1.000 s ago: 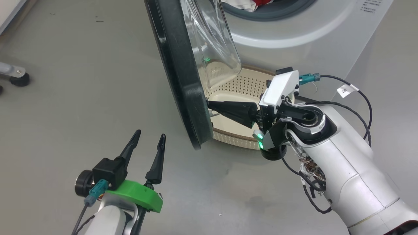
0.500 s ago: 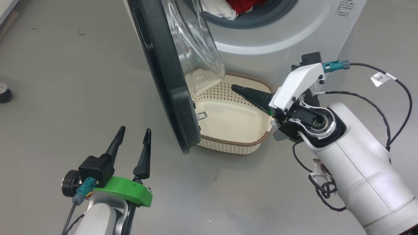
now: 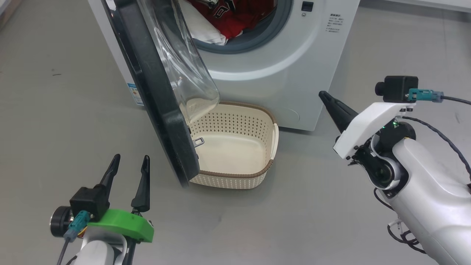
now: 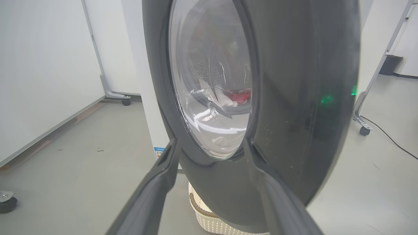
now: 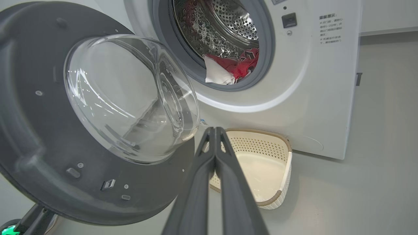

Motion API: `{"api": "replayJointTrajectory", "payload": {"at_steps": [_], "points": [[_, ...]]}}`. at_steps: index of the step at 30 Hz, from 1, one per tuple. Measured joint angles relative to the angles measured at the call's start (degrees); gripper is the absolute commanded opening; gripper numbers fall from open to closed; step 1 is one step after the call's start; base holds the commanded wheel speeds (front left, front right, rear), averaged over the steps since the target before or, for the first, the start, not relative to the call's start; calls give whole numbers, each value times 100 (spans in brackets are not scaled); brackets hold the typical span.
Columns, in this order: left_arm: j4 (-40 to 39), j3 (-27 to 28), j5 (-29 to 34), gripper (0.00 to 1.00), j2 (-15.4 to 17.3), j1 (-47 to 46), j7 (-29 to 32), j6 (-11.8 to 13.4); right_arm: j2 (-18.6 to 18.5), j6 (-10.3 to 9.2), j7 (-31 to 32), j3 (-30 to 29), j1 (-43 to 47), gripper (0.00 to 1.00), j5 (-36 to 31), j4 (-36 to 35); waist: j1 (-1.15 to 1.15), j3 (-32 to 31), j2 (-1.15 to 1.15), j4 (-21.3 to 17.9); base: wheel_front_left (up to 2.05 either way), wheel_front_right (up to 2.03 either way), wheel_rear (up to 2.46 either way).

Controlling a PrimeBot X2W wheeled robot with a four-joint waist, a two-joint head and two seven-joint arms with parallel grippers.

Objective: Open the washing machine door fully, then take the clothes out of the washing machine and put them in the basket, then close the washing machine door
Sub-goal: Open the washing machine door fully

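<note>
The white washing machine stands at the top with the washing machine door swung out, its black rim edge-on and its glass bowl facing the drum. A red jersey and a white cloth lie in the drum mouth. The cream basket sits on the floor under the door, with nothing in it. My right gripper is shut and holds nothing, off to the right of the basket and apart from the door. My left gripper is open on the door's outer side, left of its rim.
Grey floor spreads all around. A wheeled frame leg and a black cable lie beyond the door. A white panel on a caster stands at the back, and another caster sits low on the floor.
My right gripper has drawn back from the door's inner edge, over the basket, out to the right. The door stands about as wide open as before. The head camera has lifted, showing more of the washer.
</note>
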Motion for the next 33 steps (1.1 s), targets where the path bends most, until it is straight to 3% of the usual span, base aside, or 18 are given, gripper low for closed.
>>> {"api": "replayJointTrajectory", "payload": {"at_steps": [3, 15, 20, 27, 30, 31, 32, 33], "points": [[1, 80, 0, 100, 13, 90, 0, 0, -158, -14, -526, 3, 180, 0, -445, -47, 0, -106, 0, -135, 0, 0, 0], [-23, 271, 1, 100, 44, 377, 0, 0, -477, -471, -2095, -27, 1110, 0, -1433, -209, 0, -443, 0, -524, 0, 0, 0], [-101, 320, 33, 100, 43, 433, 0, -2, -545, -921, -2136, -243, 1680, 0, -1540, -260, 0, -518, 0, -643, 0, 0, 0], [-146, 388, 34, 100, 41, 482, 0, -9, -550, -1114, -2123, -655, 2051, 0, -1855, -405, 0, -520, 0, -726, 0, 0, 0], [-168, 433, 34, 100, 37, 513, 0, -9, -445, -1123, -2116, -1143, 2206, 0, -2015, -584, 0, -515, 0, -749, 0, 0, 0], [-171, 448, 34, 100, 37, 518, 0, -9, -403, -1124, -2116, -1251, 2235, 23, -2103, -646, 0, -511, 0, -756, 0, 0, 0], [-175, 459, 34, 100, 37, 524, 0, -9, -376, -1151, -2116, -1351, 2273, 67, -2214, -712, 0, -508, 0, -762, 0, 0, 0], [-176, 468, 34, 100, 35, 526, 0, -9, -352, -1161, -2116, -1433, 2321, 100, -2317, -790, 0, -506, 0, -768, 0, 0, 0]]}}
